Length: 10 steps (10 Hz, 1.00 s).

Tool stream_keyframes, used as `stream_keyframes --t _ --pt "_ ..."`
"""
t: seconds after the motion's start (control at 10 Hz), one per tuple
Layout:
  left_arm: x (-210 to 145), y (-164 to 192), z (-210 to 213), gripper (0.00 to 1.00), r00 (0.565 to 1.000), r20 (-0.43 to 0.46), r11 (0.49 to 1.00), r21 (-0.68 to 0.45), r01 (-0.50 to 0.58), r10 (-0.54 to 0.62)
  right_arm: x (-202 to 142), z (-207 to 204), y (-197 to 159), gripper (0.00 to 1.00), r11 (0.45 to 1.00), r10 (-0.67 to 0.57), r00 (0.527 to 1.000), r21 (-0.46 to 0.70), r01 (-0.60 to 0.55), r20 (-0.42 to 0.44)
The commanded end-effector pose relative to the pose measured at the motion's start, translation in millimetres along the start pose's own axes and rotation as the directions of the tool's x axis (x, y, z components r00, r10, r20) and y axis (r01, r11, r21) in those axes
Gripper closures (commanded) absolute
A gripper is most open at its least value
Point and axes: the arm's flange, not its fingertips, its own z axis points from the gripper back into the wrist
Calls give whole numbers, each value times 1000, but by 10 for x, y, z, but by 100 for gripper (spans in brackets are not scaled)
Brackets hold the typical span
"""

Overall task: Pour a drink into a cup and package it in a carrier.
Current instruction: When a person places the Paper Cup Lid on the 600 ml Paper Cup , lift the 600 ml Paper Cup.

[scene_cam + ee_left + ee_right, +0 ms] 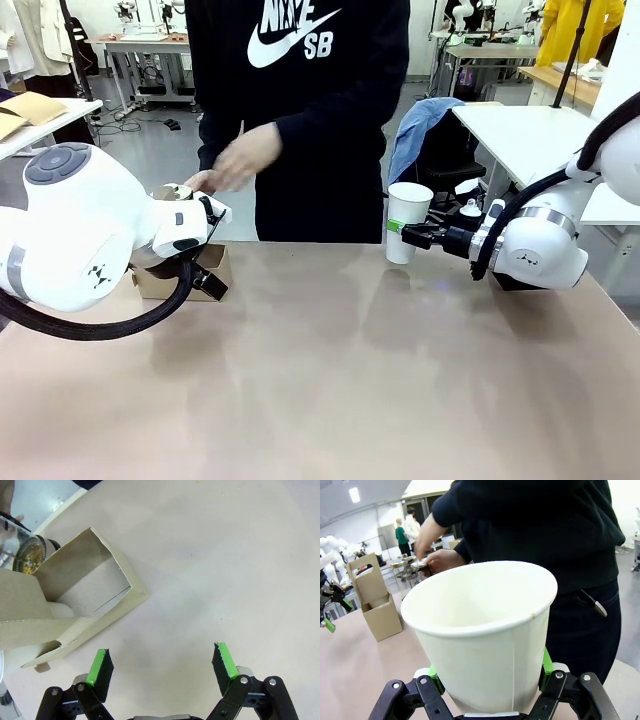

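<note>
My right gripper (408,234) is shut on the tall white paper cup (407,220), which is held upright a little above the table near its far edge in front of the person. In the right wrist view the cup (485,630) sits between the green pads (546,662), and its inside looks empty. The brown cardboard carrier (180,272) stands at the far left. My left gripper (162,665) hovers open beside the carrier (75,600), holding nothing. A glass carafe with a metal band and an amber drink (22,555) shows partly behind the carrier, near the person's hands (240,160).
The person in a dark hoodie (310,110) stands at the far side, hands moving over the carrier. The tan table (330,380) stretches bare between my arms. A white side table (520,130) stands at the back right.
</note>
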Motion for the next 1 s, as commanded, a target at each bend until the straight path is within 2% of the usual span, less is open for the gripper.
stream_keyframes --t 0.0,0.9 --pt "0 -3 5 0 1000 1 1000 -1 1 -1 26 -19 14 19 1000 -3 1000 3 3 10" --pt "0 -3 5 0 1000 1 1000 -1 1 -1 26 -19 14 19 1000 -3 1000 3 3 10"
